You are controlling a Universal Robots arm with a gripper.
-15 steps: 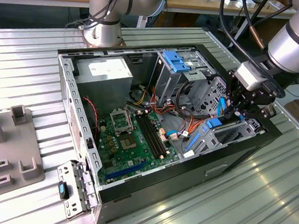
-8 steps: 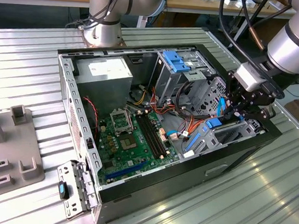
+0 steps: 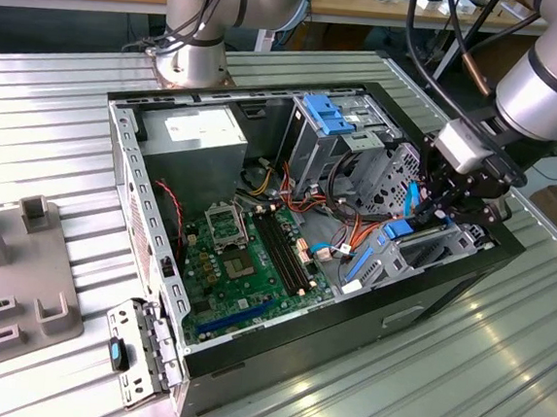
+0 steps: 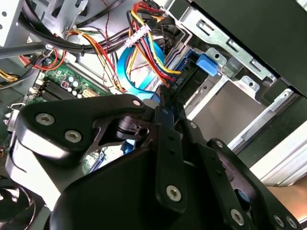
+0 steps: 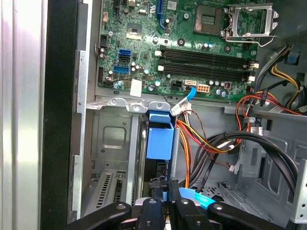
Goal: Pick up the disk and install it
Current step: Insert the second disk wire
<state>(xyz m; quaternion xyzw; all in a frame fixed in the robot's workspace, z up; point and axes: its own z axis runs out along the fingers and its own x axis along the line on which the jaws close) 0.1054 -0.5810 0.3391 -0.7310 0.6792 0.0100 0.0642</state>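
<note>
**A:** Exterior view first – where is the arm?

**B:** The gripper (image 3: 451, 206) is down inside the open computer case (image 3: 447, 292), at the end on the exterior view's right. It sits just above the grey drive cage (image 3: 421, 252). The case lies on its side on a ribbed metal table (image 3: 458, 390).

**A:** And the disk?

**B:** In the first wrist view, the disk (image 5: 159, 136) stands on edge in a narrow slot of the cage, with its bright blue bracket facing the camera. The dark body behind the bracket is mostly hidden.

**A:** What are the fingers doing?

**B:** They're pressed close together, pinching the disk's thin blue-framed edge. Both wrist views show a sliver of blue between the black fingertips.

**A:** Anything nearby?

**B:** A bundle of red, yellow and black cables (image 5: 216, 139) runs just beside the slot. The green motherboard (image 5: 192, 57) lies beyond the cage's metal lip. In the second wrist view, a flat blue data cable (image 4: 132, 72) loops near the fingertips – I can't tell whether it touches them.
</note>
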